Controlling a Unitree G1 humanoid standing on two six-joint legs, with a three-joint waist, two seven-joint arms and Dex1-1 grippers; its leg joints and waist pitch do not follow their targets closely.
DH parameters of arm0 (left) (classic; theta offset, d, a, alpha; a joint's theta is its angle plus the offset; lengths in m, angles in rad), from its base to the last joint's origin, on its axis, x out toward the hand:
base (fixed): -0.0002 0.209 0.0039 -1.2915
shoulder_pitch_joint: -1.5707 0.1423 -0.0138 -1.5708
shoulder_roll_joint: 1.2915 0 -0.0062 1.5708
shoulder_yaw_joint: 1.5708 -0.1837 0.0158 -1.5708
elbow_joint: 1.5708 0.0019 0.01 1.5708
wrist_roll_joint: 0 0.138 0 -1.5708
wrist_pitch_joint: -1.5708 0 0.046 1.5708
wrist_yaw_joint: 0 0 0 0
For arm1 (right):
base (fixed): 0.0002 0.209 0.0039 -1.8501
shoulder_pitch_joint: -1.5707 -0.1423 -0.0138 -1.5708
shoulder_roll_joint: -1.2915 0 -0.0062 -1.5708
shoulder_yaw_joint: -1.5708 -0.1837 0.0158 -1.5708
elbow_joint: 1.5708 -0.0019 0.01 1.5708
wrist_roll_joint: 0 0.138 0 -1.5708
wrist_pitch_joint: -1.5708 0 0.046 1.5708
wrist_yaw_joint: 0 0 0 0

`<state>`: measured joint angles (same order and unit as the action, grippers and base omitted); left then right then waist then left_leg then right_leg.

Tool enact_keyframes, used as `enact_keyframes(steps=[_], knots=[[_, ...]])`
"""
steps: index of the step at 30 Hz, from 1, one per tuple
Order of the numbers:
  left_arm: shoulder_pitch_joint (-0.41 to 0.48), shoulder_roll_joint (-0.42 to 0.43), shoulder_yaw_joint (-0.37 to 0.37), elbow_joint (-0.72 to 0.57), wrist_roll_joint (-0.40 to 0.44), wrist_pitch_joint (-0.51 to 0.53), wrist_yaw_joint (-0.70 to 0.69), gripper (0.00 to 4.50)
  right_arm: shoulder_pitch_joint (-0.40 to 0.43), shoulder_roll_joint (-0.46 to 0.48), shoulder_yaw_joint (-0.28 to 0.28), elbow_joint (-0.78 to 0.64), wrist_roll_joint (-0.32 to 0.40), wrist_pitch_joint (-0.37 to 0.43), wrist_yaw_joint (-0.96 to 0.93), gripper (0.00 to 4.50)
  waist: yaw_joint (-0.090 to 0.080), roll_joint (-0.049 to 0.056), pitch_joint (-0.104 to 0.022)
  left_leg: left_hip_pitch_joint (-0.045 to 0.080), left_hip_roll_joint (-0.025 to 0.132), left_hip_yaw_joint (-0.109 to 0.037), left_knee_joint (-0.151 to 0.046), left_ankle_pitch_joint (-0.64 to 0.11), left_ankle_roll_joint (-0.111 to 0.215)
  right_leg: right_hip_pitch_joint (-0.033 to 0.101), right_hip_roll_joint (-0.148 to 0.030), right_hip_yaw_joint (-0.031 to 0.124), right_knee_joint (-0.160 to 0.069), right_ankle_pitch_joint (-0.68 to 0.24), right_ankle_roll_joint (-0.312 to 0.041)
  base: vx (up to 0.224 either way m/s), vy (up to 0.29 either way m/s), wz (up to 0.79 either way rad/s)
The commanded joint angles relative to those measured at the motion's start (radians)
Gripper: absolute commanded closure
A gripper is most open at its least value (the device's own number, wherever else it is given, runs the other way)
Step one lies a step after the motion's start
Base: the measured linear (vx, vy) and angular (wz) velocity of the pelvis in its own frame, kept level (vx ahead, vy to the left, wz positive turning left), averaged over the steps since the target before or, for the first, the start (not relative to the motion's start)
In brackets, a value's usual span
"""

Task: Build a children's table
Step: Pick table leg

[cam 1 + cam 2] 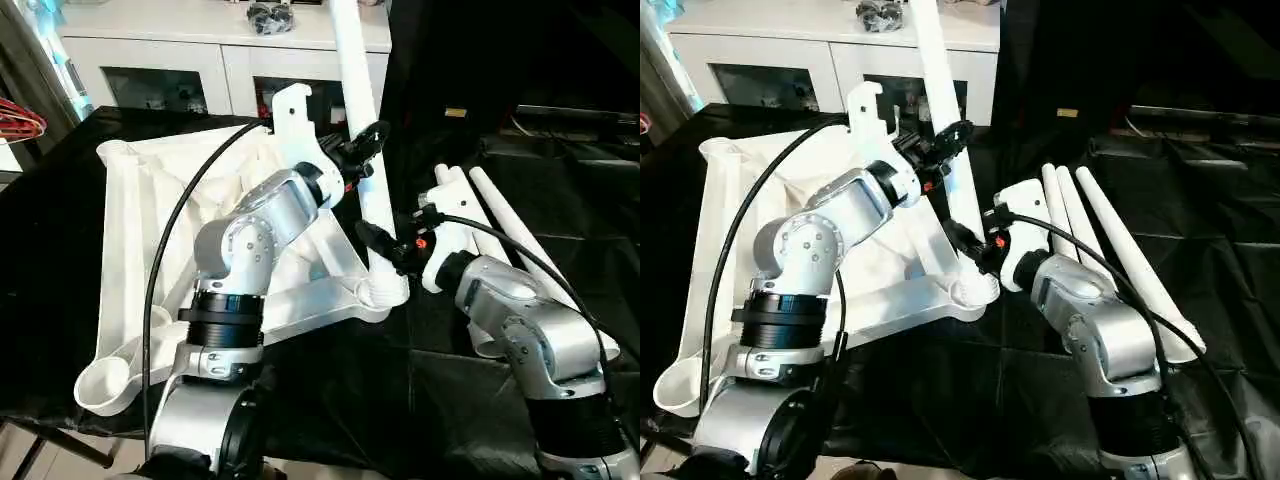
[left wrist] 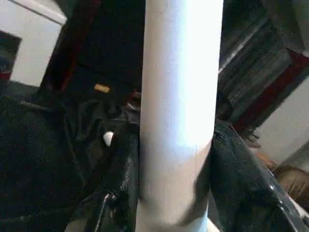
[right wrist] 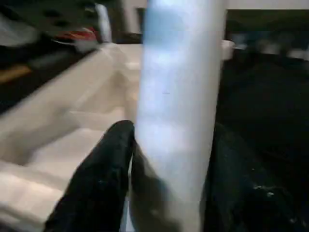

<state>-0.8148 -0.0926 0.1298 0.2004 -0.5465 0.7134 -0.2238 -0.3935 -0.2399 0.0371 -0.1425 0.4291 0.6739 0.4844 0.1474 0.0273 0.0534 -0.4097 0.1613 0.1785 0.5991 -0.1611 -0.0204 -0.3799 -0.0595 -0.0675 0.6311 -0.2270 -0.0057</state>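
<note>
Black cloth (image 1: pixel 330 400) covers the work surface, wrinkled on the right. White cabinet (image 1: pixel 200 45) stands at the far edge, its top cut off by the frame; a dark lump (image 1: pixel 268 15) on it is too small to identify.

Table top (image 1: pixel 130 230) lies upside down on the cloth, left of centre, raised rim up. Its middle is hidden behind the left forearm (image 1: pixel 260 225). Near-left corner socket (image 1: pixel 105 385) is visible and empty; the far-left corner is partly seen; the far-right corner is hidden by the left wrist.

1 leg (image 1: pixel 362 130) stands nearly upright in the near-right corner socket (image 1: pixel 385 290), tilted slightly left at the top, its upper end cut off by the frame.

3 spare legs (image 1: pixel 1110 250) lie side by side on the cloth to the right, well apart from the top; their near ends are partly covered by the right forearm (image 1: pixel 530 330).

Left gripper (image 1: pixel 368 140) clasps the standing leg high up, black fingers (image 2: pixel 120 164) pressed on both sides in the left wrist view. Right gripper (image 1: pixel 385 245) grasps the same leg low, just above the socket; fingers (image 3: pixel 101 179) hug both sides in the blurred right wrist view. Whether the leg is fully seated cannot be told.

A red wire object (image 1: pixel 20 120) at the far left is cut off.
</note>
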Motion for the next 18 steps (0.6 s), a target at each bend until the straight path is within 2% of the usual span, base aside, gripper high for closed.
enact_keyframes(steps=[1, 2, 4, 6, 9, 10, 16, 18], knots=[[0.015, 0.004, -0.034, 0.01, -0.009, 0.014, -0.04, 2.73, -0.018, -0.004, -0.02, -0.022, 0.05, 0.004, 0.044, 1.71, 0.002, -0.014, -0.073, 0.031, 0.073, -0.033, -0.057, -0.1, 0.05, 0.044, -0.103, 0.056, -0.073, -0.002, -0.185, 0.0, 0.0, 0.0], [0.019, 0.027, -0.039, 0.004, -0.017, 0.018, -0.092, 2.73, -0.007, -0.03, -0.048, -0.016, 0.086, 0.014, 0.096, 1.61, 0.003, -0.014, -0.073, 0.029, 0.073, -0.034, -0.058, -0.092, 0.05, 0.043, -0.101, 0.055, -0.072, 0.008, -0.188, 0.0, 0.0, 0.0], [0.02, 0.04, -0.041, 0.001, -0.026, 0.026, -0.121, 2.74, -0.003, -0.044, -0.059, -0.013, 0.099, 0.019, 0.12, 1.53, 0.006, -0.011, -0.074, 0.031, 0.075, -0.034, -0.057, -0.093, 0.049, 0.044, -0.101, 0.054, -0.069, 0.013, -0.19, 0.0, 0.0, 0.0], [0.021, 0.07, -0.045, -0.01, -0.063, 0.052, -0.211, 2.76, 0.01, -0.083, -0.078, -0.012, 0.137, 0.036, 0.19, 1.25, 0.005, -0.013, -0.073, 0.029, 0.072, -0.033, -0.057, -0.101, 0.049, 0.046, -0.103, 0.054, -0.07, 0.013, -0.197, 0.0, 0.0, 0.0], [0.019, 0.095, -0.049, -0.017, -0.096, 0.063, -0.29, 2.76, 0.026, -0.132, -0.074, -0.024, 0.174, 0.054, 0.275, 1.0, 0.009, -0.011, -0.075, 0.031, 0.073, -0.032, -0.054, -0.098, 0.052, 0.047, -0.102, 0.054, -0.069, 0.013, -0.204, 0.0, 0.0, 0.0], [0.017, 0.102, -0.048, -0.017, -0.107, 0.065, -0.315, 2.76, 0.03, -0.146, -0.071, -0.027, 0.181, 0.058, 0.299, 0.95, 0.008, -0.011, -0.073, 0.027, 0.072, -0.033, -0.055, -0.095, 0.054, 0.047, -0.103, 0.054, -0.069, 0.015, -0.207, 0.0, 0.0, 0.0], [-0.001, 0.133, -0.021, -0.019, -0.191, 0.076, -0.478, 2.76, 0.045, -0.234, -0.05, -0.036, 0.229, 0.091, 0.439, 0.93, 0.011, -0.011, -0.074, 0.029, 0.074, -0.032, -0.053, -0.099, 0.06, 0.047, -0.105, 0.053, -0.07, -0.002, -0.224, 0.0, 0.0, 0.0], [-0.003, 0.141, -0.005, -0.018, -0.244, 0.086, -0.56, 2.76, 0.046, -0.27, -0.032, -0.029, 0.235, 0.099, 0.493, 0.93, 0.013, -0.013, -0.074, 0.029, 0.073, -0.031, -0.051, -0.092, 0.066, 0.047, -0.105, 0.053, -0.07, -0.003, -0.233, 0.0, 0.0, 0.0]])
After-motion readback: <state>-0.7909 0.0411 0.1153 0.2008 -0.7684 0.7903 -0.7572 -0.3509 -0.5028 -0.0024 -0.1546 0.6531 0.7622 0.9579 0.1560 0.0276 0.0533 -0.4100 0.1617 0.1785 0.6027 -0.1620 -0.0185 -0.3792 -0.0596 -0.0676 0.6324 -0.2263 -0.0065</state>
